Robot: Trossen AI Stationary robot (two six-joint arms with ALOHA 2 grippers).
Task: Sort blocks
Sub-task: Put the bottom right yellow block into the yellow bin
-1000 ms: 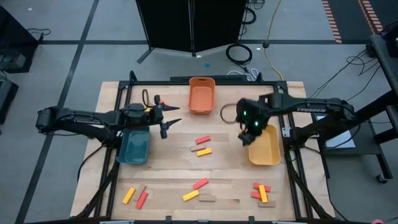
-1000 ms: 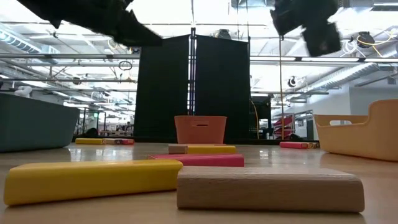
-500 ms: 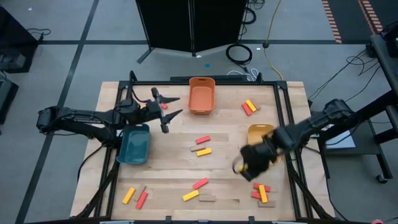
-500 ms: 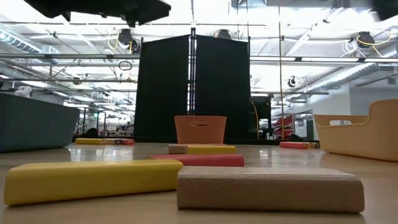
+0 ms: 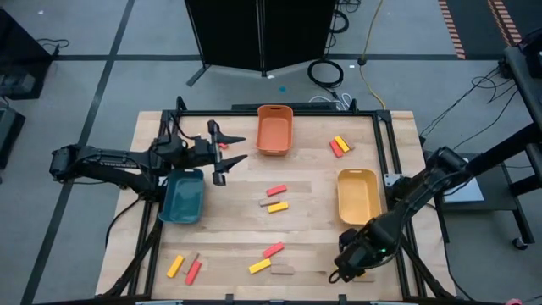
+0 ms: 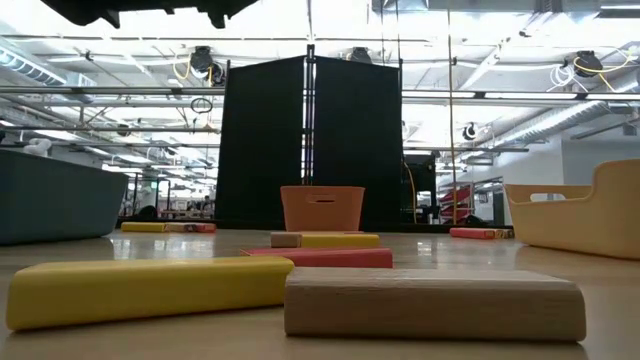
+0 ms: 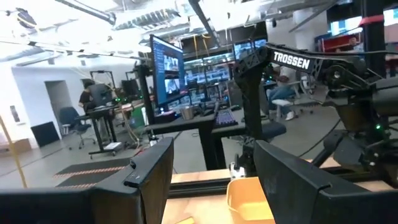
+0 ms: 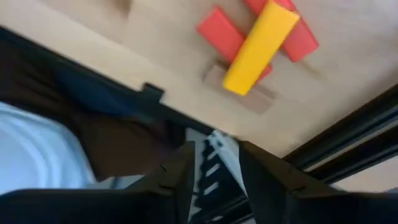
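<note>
Looking straight down, the right gripper [image 5: 345,264] hangs low over the counter's [image 5: 313,216] near right corner, covering the little heap of blocks there, while the left gripper [image 5: 227,154] waits with its fingers spread wide between the teal bin [image 5: 183,196] and the orange bin [image 5: 274,129]. Other blocks lie scattered: a red and yellow pair [image 5: 340,146] near the far right, three in the middle [image 5: 275,199], more along the near edge [image 5: 269,260]. At counter height only part of the left arm shows, at the top edge; a yellow block [image 6: 150,290] and a tan block [image 6: 434,303] fill the foreground. The left wrist camera sees its own fingers apart with the yellow bin [image 7: 250,198] far off between them. Through the right wrist camera, the fingers stand a narrow way apart, holding nothing, and the heap sits just ahead: a yellow bar [image 8: 260,46] lying across red ones [image 8: 225,35] on a tan one. Taking the top yellow bar first, squarely across its narrow sides, looks wisest, so the reds beneath stay put.
</note>
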